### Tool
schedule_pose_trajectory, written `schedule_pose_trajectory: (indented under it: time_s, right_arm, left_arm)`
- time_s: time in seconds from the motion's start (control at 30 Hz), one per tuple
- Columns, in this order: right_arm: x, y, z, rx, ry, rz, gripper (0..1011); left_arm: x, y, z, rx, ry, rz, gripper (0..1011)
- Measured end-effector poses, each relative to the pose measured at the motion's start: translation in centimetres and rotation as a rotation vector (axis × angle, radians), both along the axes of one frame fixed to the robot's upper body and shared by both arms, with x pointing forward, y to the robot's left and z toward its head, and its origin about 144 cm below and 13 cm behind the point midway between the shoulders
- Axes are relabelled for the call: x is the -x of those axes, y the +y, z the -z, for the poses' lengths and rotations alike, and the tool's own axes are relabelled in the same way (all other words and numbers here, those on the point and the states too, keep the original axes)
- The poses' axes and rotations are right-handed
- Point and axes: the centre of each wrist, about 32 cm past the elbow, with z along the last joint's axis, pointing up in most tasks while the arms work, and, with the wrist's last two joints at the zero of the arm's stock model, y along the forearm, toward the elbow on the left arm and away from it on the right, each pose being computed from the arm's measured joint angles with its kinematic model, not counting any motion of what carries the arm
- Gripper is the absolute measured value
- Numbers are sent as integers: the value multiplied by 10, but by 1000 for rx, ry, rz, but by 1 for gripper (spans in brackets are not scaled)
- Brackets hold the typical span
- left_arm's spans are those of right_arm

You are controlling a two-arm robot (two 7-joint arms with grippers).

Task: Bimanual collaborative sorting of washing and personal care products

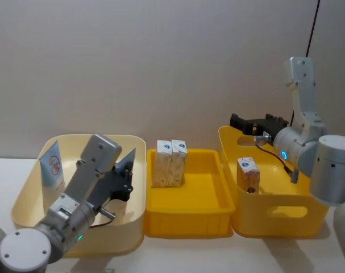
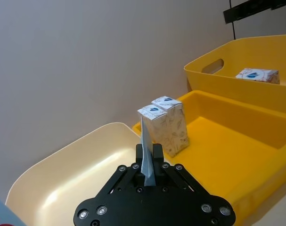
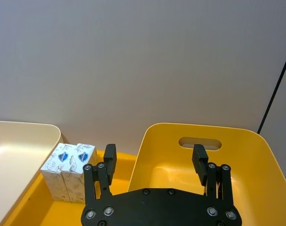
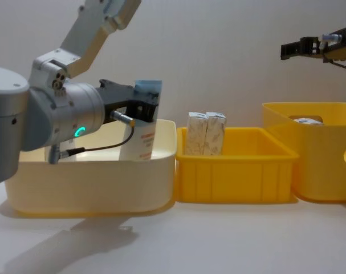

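Pale-blue-and-white plastic squeeze tube (image 4: 142, 140) hangs upright from your left gripper (image 4: 139, 107), whose black jaws are pinched narrow on the tube's flat crimped end, which points up. The tube sits over the right-hand part of the rounded pale cream plastic bin (image 4: 87, 182) on your left. Its lower end drops behind the bin's wall, so you cannot tell whether it touches the floor. A second tube (image 1: 52, 170) of the same kind, with a red round logo, stands leaning at that bin's far left wall, well apart from the held one. Two small upright white boxes (image 1: 171, 162) with beige speckled print stand touching side by side at the back left of the shallow bright yellow tray (image 1: 186, 219) in the middle. A third box (image 1: 248, 173) of the same kind stands inside the deep yellow bin (image 1: 274, 224) with a handle slot on your right. Your right gripper (image 3: 154, 160) hovers above that bin's back edge, its jaws spread wide and holding nothing.
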Motion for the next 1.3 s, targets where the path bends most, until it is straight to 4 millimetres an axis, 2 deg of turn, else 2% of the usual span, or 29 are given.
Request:
schedule_pose_trajectory:
  time_s: [0.3, 0.57, 0.93, 1.3]
  right_arm:
    - [0, 0, 0, 0, 0, 0, 1001]
    - [0, 0, 0, 0, 0, 0, 1001]
    - [0, 0, 0, 0, 0, 0, 1001]
    - [0, 0, 0, 0, 0, 0, 1001]
  left_arm:
    - [6, -9, -6, -11, -4, 30, 92]
    - [-3, 0, -5, -5, -7, 59, 92]
    - [-22, 37, 4, 0, -12, 51, 90]
    - [-32, 69, 15, 20, -20, 32, 91]
